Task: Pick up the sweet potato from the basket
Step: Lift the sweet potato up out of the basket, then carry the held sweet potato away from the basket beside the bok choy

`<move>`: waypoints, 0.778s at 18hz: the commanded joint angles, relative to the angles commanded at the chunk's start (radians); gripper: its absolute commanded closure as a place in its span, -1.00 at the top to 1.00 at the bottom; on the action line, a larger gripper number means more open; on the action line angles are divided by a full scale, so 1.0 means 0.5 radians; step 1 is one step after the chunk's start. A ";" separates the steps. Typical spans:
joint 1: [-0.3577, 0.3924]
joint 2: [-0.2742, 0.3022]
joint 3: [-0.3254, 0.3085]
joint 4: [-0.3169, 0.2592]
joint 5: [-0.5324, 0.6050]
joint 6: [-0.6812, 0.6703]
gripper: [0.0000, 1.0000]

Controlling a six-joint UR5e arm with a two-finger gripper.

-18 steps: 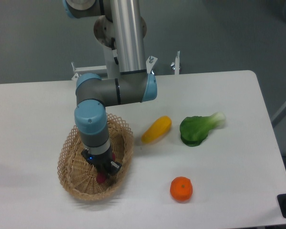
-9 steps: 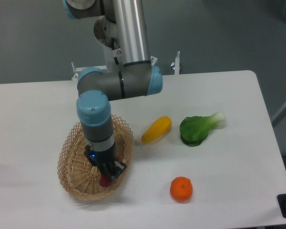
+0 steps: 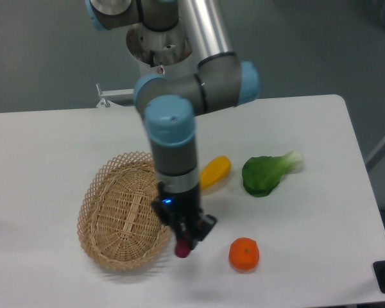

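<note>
My gripper [image 3: 183, 244] is shut on the sweet potato [image 3: 180, 248], a small reddish-purple piece whose lower end shows below the fingers. It hangs above the table just right of the basket [image 3: 124, 210], an oval tan wicker basket with a lacy rim. The inside of the basket that shows holds nothing. Most of the sweet potato is hidden by the fingers.
A yellow oblong vegetable [image 3: 217, 171] lies behind my arm, partly hidden by it. A green leafy vegetable [image 3: 267, 172] lies to its right. A round orange fruit [image 3: 244, 254] sits close to the right of my gripper. The table's front edge is near.
My gripper has lifted out of the basket with the sweet potato and moved right, past the basket's right rim. The basket and other produce have not moved.
</note>
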 joint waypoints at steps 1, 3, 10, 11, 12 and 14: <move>0.046 0.012 0.009 -0.025 0.000 0.055 -0.65; 0.129 0.018 0.009 -0.065 0.000 0.178 -0.65; 0.371 0.049 0.009 -0.197 0.000 0.586 -0.65; 0.390 0.049 0.009 -0.200 0.000 0.620 -0.65; 0.396 0.049 0.009 -0.200 0.000 0.633 -0.65; 0.405 0.046 0.012 -0.197 0.006 0.633 -0.65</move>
